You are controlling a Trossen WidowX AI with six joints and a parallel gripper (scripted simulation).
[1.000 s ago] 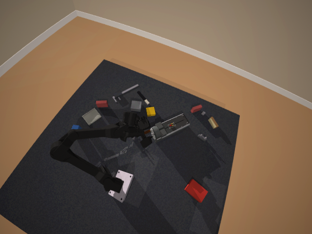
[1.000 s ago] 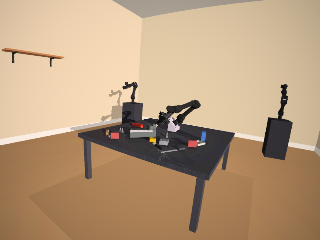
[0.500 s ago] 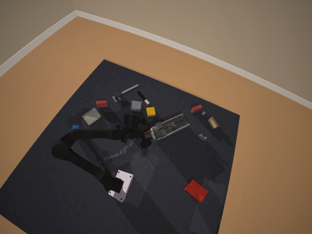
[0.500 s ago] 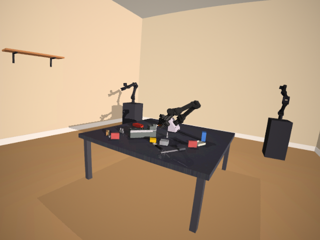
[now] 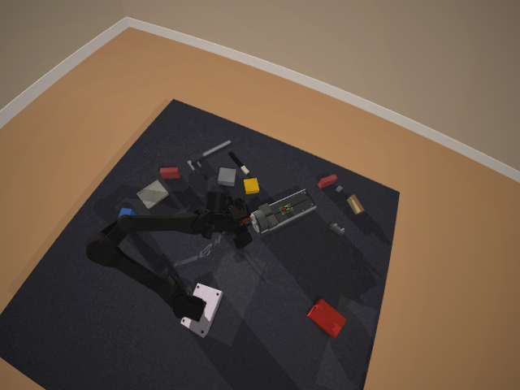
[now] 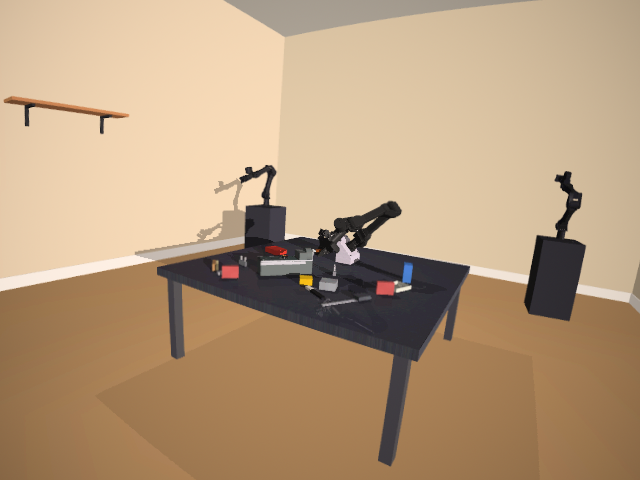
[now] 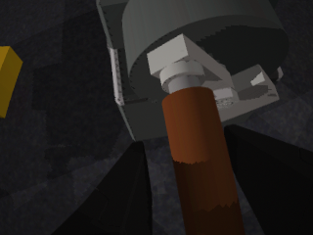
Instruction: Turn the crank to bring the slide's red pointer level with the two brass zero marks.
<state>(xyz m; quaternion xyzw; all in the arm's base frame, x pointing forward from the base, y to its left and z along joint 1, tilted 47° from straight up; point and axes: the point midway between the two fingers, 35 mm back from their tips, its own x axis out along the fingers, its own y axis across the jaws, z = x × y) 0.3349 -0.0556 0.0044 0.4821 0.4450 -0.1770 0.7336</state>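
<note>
3 arms (image 5: 159, 223) (image 6: 361, 219), 2 pedestals (image 6: 554, 279), 1 wall shelf (image 6: 67, 107), 1 yellow block (image 5: 251, 185) (image 6: 306, 280) (image 7: 7, 80), 1 blue block (image 5: 127, 212) (image 6: 407, 272)

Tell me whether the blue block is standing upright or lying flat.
Upright: the blue block looks taller than it is wide in the exterior view, standing on its narrow end.
</note>
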